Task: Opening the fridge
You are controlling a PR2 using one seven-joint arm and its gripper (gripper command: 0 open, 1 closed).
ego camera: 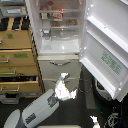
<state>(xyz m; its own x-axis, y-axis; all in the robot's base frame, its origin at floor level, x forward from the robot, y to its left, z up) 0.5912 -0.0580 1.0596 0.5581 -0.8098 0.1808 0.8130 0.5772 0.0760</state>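
At the exterior view's left stands a tan wooden drawer cabinet (19,62), its stacked drawers bearing small green labels and the lower ones pulled slightly out, so that their fronts do not line up. Dark items sit on top of it near the upper left corner of the view, too blurred to name.

Just beside the cabinet's right edge rises the fridge (59,47), tall and white, filling the middle of the view from the top edge downward. Its upper compartment stands open: lit shelves hold several small containers, too small and blurred to name. Below the compartment a lower drawer (60,64) is closed, with a curved silver handle across its front.

The robot arm (37,111) enters from the lower left corner, a white and grey forearm angling up toward the fridge's base. The gripper (63,82) lies in front of the lower drawers, below the curved handle and apart from it. It shows as a bright, overexposed patch, and I cannot tell whether the fingers are spread or closed, nor whether they hold anything.

To the exterior view's right, the upper door (106,47) is swung wide open, its panel slanting toward the lower right corner. A green sticker (112,62) sits on the door's face. Dark floor lies beneath the door.
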